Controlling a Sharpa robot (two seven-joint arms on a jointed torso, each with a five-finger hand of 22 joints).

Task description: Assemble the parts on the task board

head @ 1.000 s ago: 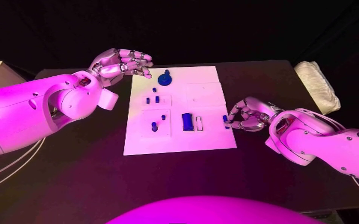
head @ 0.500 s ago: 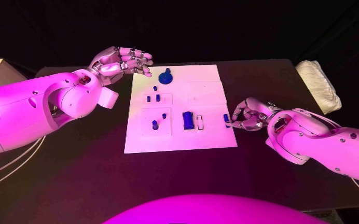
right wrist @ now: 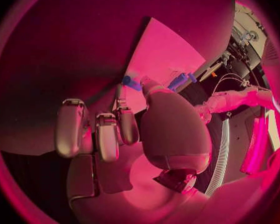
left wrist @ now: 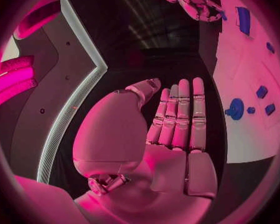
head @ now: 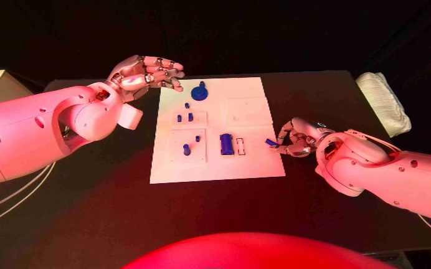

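At the task board's (head: 254, 168) right edge, the right robot hand (head: 296, 138) pinches a small blue part (head: 270, 142) well above the white plate, already picked up, and next must carry it to its slot, while the left robot hand (head: 148, 73) hovers spread and empty.
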